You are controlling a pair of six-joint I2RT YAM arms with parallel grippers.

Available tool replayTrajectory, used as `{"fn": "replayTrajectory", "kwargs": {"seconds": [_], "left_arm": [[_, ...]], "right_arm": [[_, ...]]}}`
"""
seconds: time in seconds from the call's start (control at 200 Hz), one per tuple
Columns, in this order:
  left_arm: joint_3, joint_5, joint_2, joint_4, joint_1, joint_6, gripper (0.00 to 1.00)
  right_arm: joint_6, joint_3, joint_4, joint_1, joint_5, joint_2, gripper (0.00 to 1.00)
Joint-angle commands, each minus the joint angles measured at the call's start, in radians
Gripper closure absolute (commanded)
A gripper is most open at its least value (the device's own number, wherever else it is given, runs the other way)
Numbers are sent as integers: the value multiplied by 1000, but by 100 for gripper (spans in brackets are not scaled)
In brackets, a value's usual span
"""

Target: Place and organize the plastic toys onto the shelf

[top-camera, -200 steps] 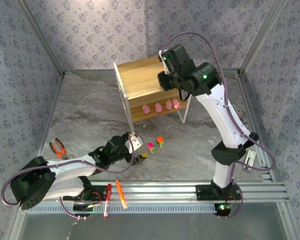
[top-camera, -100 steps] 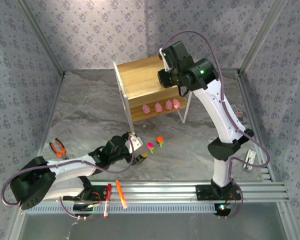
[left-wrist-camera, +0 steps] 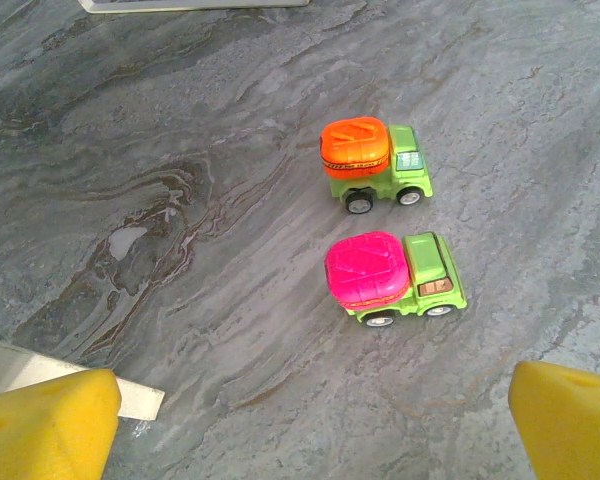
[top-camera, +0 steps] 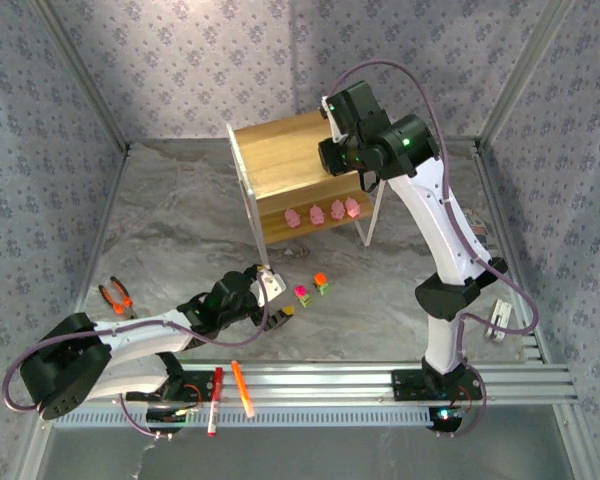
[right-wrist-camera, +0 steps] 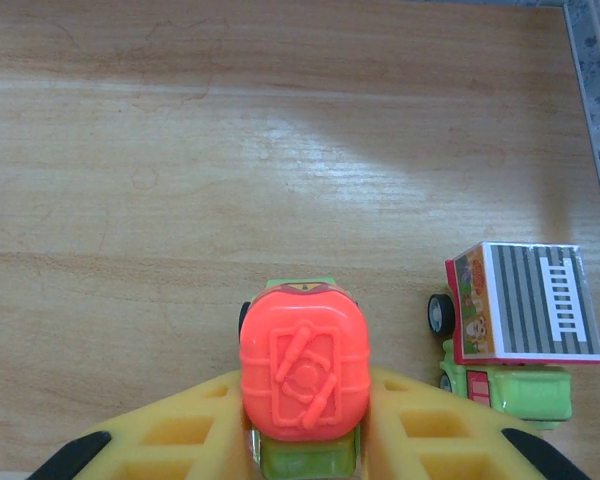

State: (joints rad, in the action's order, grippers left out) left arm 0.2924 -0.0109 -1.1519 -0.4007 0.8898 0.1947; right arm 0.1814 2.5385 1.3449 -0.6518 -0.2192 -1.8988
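Placement looks to me like the step in hand. My right gripper (right-wrist-camera: 302, 405) is pinching the green plastic toy truck with the orange-red moulded top (right-wrist-camera: 303, 375) over the top board of the light wooden, white-framed shelf (right-wrist-camera: 280, 150), beside the green truck with the grey striped top (right-wrist-camera: 520, 320). I cannot tell whether its wheels touch. I'd lower gently, keep it square to its neighbour with a gap, then release. My left gripper (left-wrist-camera: 310, 430) hangs spread over the table near the orange-topped truck (left-wrist-camera: 365, 160) and the magenta-topped truck (left-wrist-camera: 385, 272).
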Motion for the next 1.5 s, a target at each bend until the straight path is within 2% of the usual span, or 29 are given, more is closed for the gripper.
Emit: {"fn": "replayTrajectory", "kwargs": {"seconds": [0.0, 0.835, 1.199, 1.494], "left_arm": [[-2, -15, 16, -24, -4, 14, 0], [-4, -14, 19, -24, -4, 14, 0], [-2, -14, 18, -24, -4, 14, 0], [-2, -15, 15, -23, -4, 14, 0]], "right_arm": [[-18, 17, 25, 10, 10, -13, 70], [-8, -23, 13, 16, 23, -22, 68], [-8, -28, 5, 19, 17, -19, 58], [-14, -5, 8, 21, 16, -20, 57]]}}
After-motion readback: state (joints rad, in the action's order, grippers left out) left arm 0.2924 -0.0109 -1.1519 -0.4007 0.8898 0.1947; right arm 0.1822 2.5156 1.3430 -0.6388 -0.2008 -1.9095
